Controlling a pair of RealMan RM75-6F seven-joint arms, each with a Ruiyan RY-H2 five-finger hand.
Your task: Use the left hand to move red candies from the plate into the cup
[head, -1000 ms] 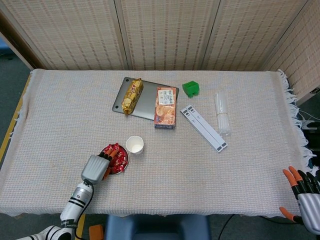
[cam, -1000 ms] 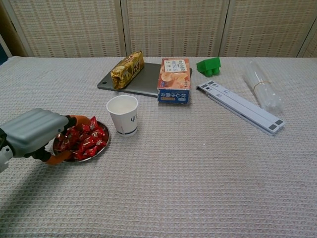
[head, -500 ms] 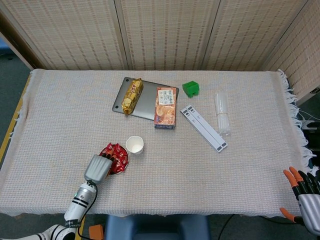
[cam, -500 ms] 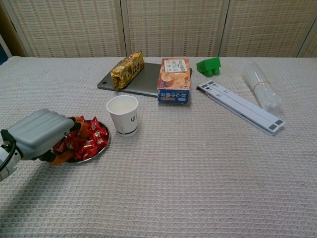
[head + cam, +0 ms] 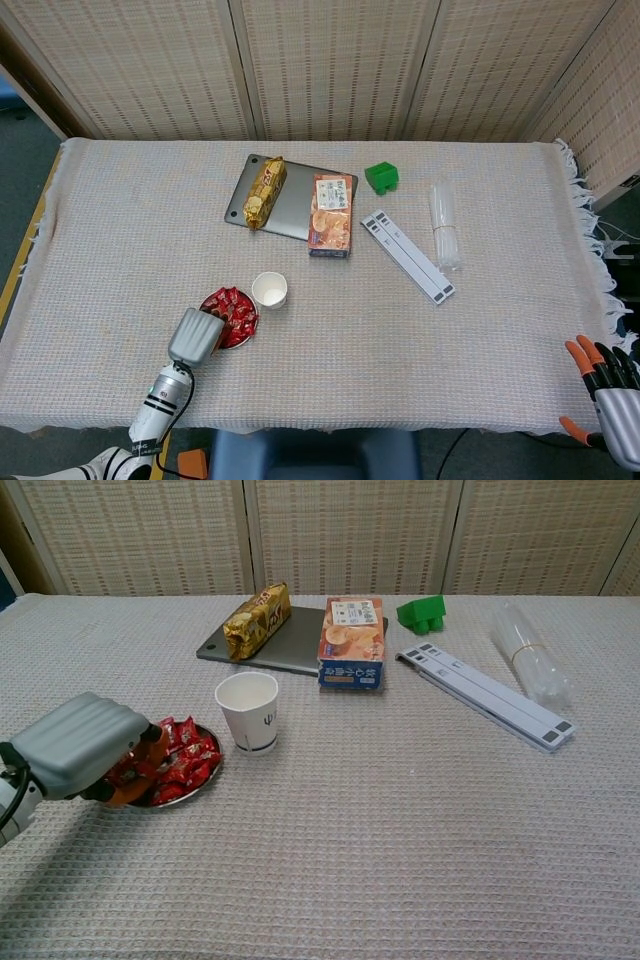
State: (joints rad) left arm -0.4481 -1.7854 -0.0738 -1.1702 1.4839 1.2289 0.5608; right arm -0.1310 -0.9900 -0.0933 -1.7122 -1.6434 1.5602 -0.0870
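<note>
Red candies (image 5: 185,755) fill the plate (image 5: 196,783), at 9 o'clock of the white paper cup (image 5: 248,711) and just beside it. The left hand (image 5: 82,745) sits over the plate's 7 o'clock edge, fingers curled down among the candies; whether it holds one cannot be determined. The right hand (image 5: 610,395) is off the table's 4 o'clock corner, fingers apart, holding nothing.

Table (image 5: 120,230) covered by a woven beige cloth. Landmark: paper cup (image 5: 269,290), upright. Plate (image 5: 243,327) of red candies just left of it; grey board (image 5: 292,212) behind it; green block (image 5: 381,177), white folded stand (image 5: 407,256) and clear plastic bundle (image 5: 444,226) to its far right
</note>
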